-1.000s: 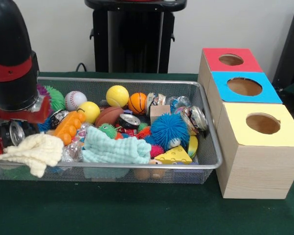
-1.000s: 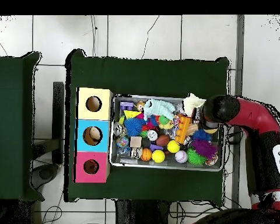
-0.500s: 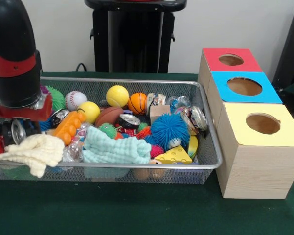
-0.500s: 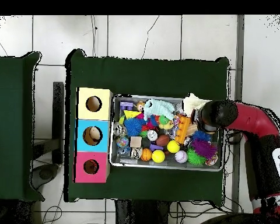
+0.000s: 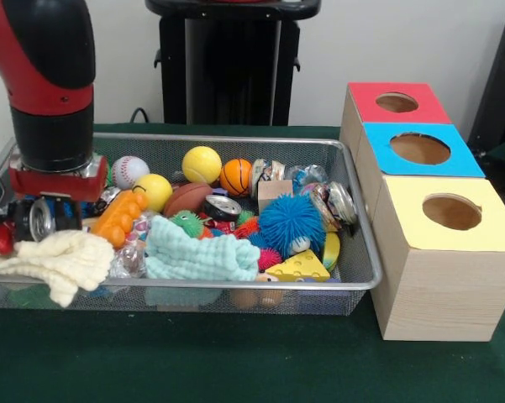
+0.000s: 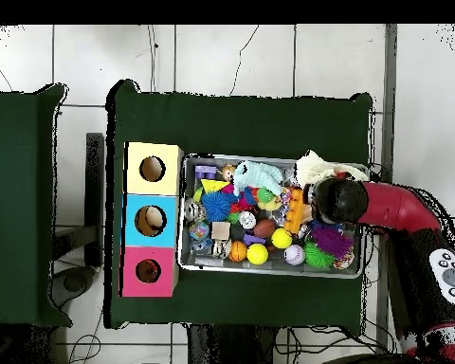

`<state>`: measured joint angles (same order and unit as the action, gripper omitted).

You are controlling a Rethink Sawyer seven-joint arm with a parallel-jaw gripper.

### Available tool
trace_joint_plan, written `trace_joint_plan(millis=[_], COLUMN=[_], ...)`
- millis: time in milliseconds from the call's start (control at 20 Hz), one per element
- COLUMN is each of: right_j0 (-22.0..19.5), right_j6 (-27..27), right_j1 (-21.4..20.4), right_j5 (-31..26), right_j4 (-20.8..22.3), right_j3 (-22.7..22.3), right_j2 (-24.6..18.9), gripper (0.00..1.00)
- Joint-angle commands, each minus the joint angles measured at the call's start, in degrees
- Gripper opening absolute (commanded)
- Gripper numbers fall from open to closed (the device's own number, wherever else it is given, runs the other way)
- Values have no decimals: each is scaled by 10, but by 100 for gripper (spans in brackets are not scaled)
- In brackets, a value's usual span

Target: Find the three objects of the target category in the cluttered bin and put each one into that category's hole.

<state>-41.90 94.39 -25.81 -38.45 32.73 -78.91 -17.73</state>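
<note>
The wire mesh bin [image 5: 235, 138] holds several mixed toys. Among them are a yellow ball [image 5: 202, 164], a small basketball [image 5: 235, 176], a baseball [image 5: 129, 171], a brown football [image 5: 187, 199], a blue fuzzy ball [image 5: 290, 222], a teal cloth [image 5: 197, 256] and a cream cloth [image 5: 55, 260]. My gripper [image 5: 34, 222] hangs low over the bin's left end, just above the cream cloth and next to an orange toy [image 5: 118, 217]. Its black parts hide whether it holds anything. In the overhead view the arm's end [image 6: 331, 201] is over the bin's right part [image 6: 269, 272].
Three wooden boxes with round holes stand in a row beside the bin: red top [image 5: 365, 94], blue top [image 5: 466, 159], yellow top [image 5: 479, 235]. In the overhead view they are left of the bin, with the yellow one [image 6: 136, 185] at the top. Green cloth covers the table.
The arm has shifted right in the front view, further over the bin's left end. In the overhead view its end moved left and a little down. Apart from slight shifts near the gripper, the bin's contents look unmoved.
</note>
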Motion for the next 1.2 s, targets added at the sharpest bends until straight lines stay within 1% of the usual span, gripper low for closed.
trace_joint_plan(millis=[50,150,300,450,600,800,1000,1200], right_j0=[42,53,78,101,135,158,160,160], right_j6=[131,143,169,188,216,239,231,220], right_j1=[21,2,-25,-37,-54,-50,-32,-20], right_j5=[45,47,65,77,89,118,147,160], right_j4=[-7,-18,-29,-43,-60,-82,-97,-109], right_j3=[-123,-140,-167,-184,-206,-228,-231,-229], right_j2=[39,50,75,96,124,144,151,154], gripper=[0,0,0,0,0,0,0,0])
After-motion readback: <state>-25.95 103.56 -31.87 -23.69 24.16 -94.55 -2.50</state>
